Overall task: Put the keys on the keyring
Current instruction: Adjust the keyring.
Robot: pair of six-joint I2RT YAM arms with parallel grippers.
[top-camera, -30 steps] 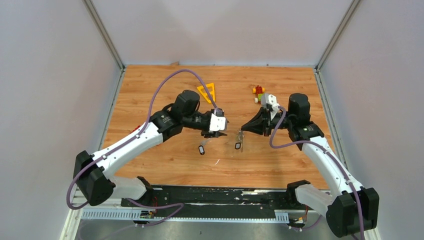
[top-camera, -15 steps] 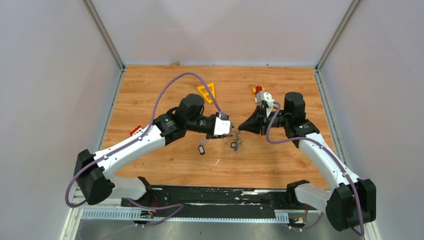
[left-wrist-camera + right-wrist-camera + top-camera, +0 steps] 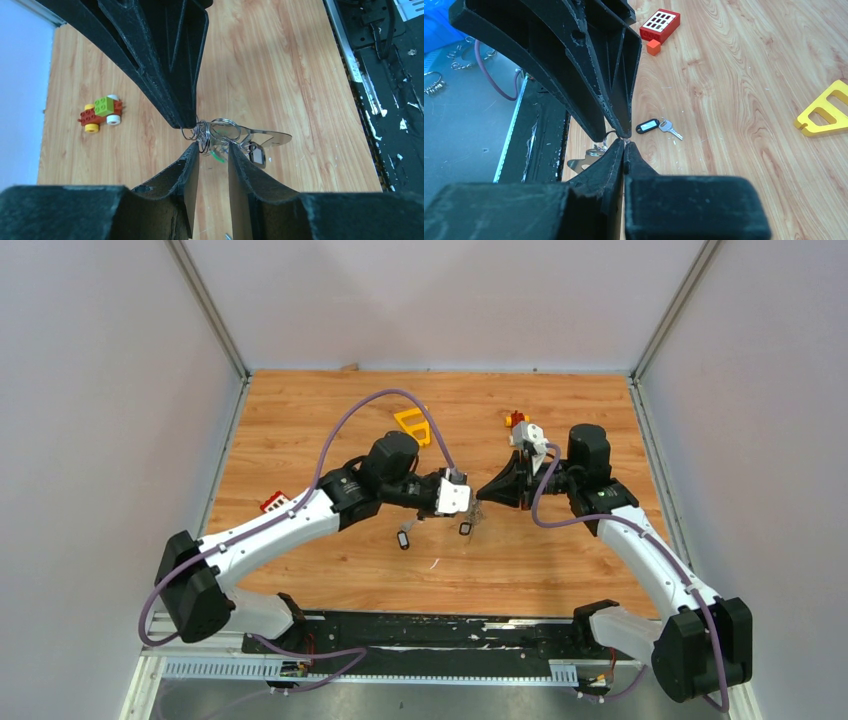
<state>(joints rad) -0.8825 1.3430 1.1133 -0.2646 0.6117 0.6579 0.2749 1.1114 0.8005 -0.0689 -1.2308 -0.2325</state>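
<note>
A bunch of keys on thin wire rings (image 3: 220,132) hangs in the air between the two grippers, together with a black tag (image 3: 256,155) and the flat silver keyring (image 3: 265,137). My right gripper (image 3: 625,144) is shut on one wire ring at the top of the bunch. My left gripper (image 3: 212,150) is open with a narrow gap, its tips right at the rings. In the top view the bunch (image 3: 467,527) dangles below the meeting fingertips. One loose key with a black tag (image 3: 647,125) lies on the table; it also shows in the top view (image 3: 404,538).
The red-green-yellow toy block figure (image 3: 101,111) stands at the far right of the wooden table. The yellow triangle frame (image 3: 413,424) lies far centre. A red block (image 3: 660,25) and a small orange cube (image 3: 653,47) lie at the left. A black strip runs along the near edge.
My left gripper has moved right until its tips meet the right gripper's tips. The right gripper shifted slightly left and away with the hanging bunch, then held still.
</note>
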